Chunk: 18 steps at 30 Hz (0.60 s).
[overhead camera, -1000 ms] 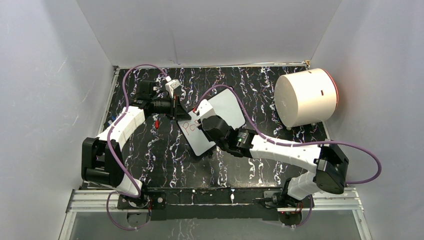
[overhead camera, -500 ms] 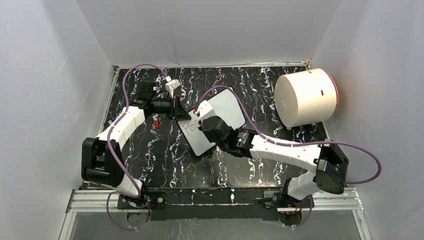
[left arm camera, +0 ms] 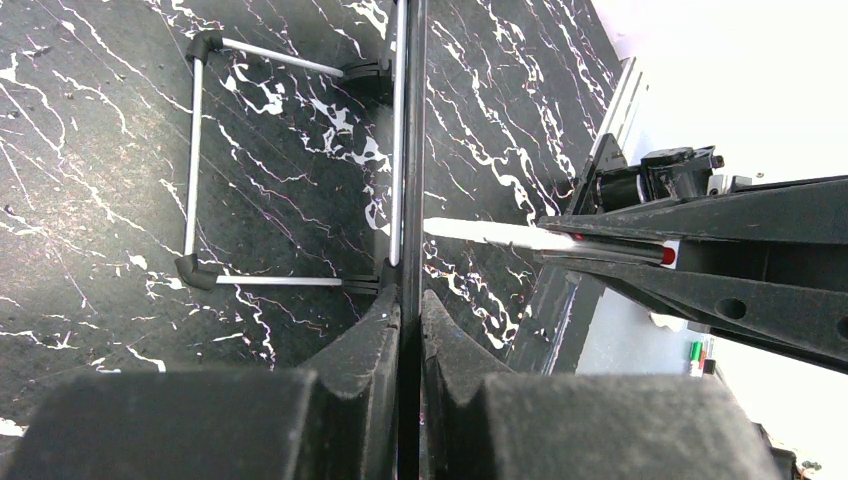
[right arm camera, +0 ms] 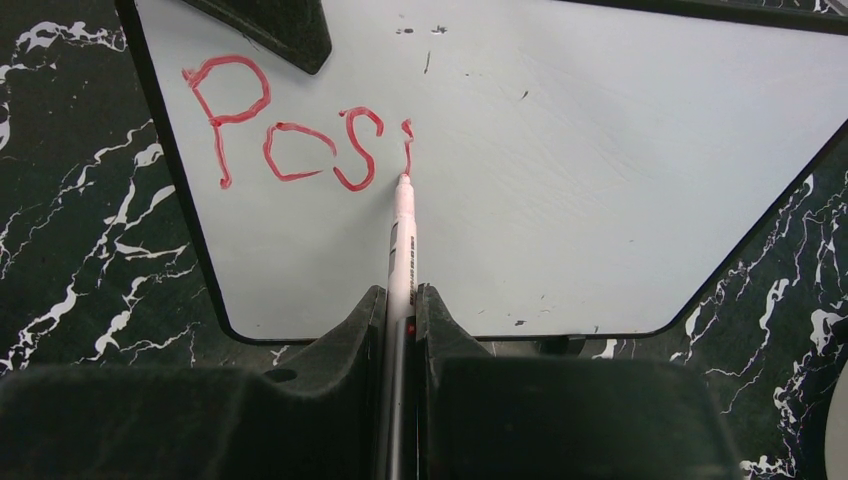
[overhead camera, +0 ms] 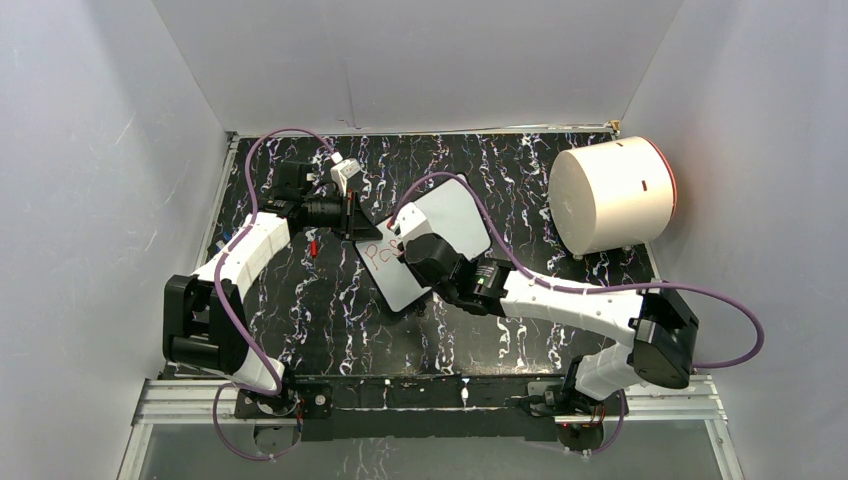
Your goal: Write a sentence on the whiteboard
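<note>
The whiteboard [overhead camera: 452, 215] is held tilted above the black marbled table, its white face [right arm camera: 600, 150] filling the right wrist view. The sentence [right arm camera: 300, 150] reads "Posi" in red, with the last stroke just drawn. My right gripper [right arm camera: 400, 292] is shut on a white marker [right arm camera: 403, 240], whose red tip touches the board below the "i". My left gripper [left arm camera: 410, 295] is shut on the board's thin black edge [left arm camera: 410, 150], seen edge-on. In the top view the left gripper [overhead camera: 352, 222] is at the board's left corner and the right gripper [overhead camera: 402, 240] is over the red writing [overhead camera: 378, 252].
A big white cylinder [overhead camera: 610, 195] lies on its side at the back right. A small red piece [overhead camera: 313, 246] rests on the table left of the board. The board's wire legs [left arm camera: 195, 150] show in the left wrist view. White walls enclose the table on three sides.
The right gripper has shifted very slightly down over the board with the marker. The left arm and the board have not moved.
</note>
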Tool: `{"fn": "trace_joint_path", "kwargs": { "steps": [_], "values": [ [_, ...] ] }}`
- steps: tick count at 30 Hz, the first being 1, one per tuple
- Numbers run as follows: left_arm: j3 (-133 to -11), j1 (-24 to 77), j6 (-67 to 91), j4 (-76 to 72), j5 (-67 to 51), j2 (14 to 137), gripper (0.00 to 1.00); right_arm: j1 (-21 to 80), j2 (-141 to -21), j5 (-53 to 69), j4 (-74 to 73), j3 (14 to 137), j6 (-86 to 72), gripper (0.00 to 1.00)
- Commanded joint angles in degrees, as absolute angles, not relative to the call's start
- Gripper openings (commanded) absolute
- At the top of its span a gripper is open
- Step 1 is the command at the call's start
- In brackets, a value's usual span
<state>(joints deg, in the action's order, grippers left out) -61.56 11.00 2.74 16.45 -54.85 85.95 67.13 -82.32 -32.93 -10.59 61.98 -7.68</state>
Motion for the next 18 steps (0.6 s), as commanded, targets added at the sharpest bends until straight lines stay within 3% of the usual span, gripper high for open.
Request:
{"fn": "trace_joint_path", "kwargs": {
  "steps": [1,18],
  "values": [
    [-60.7,12.0,1.9,21.1,-51.2,87.9,0.00,66.9,-77.9,-35.1,-8.5,61.4,-7.1,0.00],
    [-60.9,12.0,1.7,21.3,-51.1,88.0,0.00,65.0,-77.0,-33.9,-4.3,59.7,-5.9,0.00]
  ]
}}
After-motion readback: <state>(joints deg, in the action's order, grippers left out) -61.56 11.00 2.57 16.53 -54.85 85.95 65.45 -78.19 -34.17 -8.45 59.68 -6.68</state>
